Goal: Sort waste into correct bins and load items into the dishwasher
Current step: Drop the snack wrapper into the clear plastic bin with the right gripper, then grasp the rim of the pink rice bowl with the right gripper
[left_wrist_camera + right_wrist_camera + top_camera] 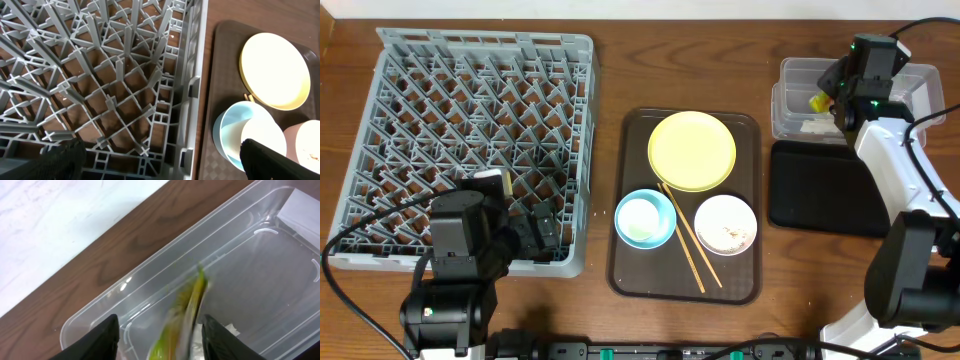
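**A:** What are the grippers doing?

**B:** The right gripper (160, 335) hangs over the clear tub (250, 265) with its fingers apart. The yellow-green wrapper (187, 305) is between them, smeared by blur. I cannot tell whether either pad touches it. The left gripper (165, 155) is spread wide and holds nothing. It is poised above the dish rack (100, 75), at its near corner on the serving-tray side.

**A:** And the dishes?

**B:** The yellow plate (692, 150), light blue bowl (644, 219), white bowl (725, 223) and chopsticks (692, 243) all lie on the brown serving tray (745, 275). The chopsticks slant between the two bowls, their upper ends by the plate's rim. The white bowl has specks inside.

**A:** The setting?

**B:** A dark wooden table (610, 60). The rack is on its left and the serving tray in the middle. The tub is far right, with the black tray (825, 190) just in front of it. A pale surface lies past the far edge.
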Controlling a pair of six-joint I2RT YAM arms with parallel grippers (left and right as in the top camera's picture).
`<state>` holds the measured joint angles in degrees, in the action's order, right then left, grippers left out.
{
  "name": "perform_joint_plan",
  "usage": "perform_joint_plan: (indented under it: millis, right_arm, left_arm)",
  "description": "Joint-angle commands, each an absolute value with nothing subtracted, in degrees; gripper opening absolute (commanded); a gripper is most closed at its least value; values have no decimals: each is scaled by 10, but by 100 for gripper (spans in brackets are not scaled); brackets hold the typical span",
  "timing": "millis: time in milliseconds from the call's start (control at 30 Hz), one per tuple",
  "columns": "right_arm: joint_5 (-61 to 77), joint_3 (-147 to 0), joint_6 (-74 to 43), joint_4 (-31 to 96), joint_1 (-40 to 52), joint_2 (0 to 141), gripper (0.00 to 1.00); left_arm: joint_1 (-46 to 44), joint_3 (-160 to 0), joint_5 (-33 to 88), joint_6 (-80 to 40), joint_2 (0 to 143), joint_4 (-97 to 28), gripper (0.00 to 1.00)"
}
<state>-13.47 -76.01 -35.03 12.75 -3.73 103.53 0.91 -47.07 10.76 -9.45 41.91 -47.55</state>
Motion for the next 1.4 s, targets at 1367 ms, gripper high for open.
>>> perform_joint_plan:
  millis: [1367]
  right_arm:
    - [41, -657, -189, 536, 354, 880, 60]
  left_arm:
    - [10, -480, 109, -102, 419, -485, 100]
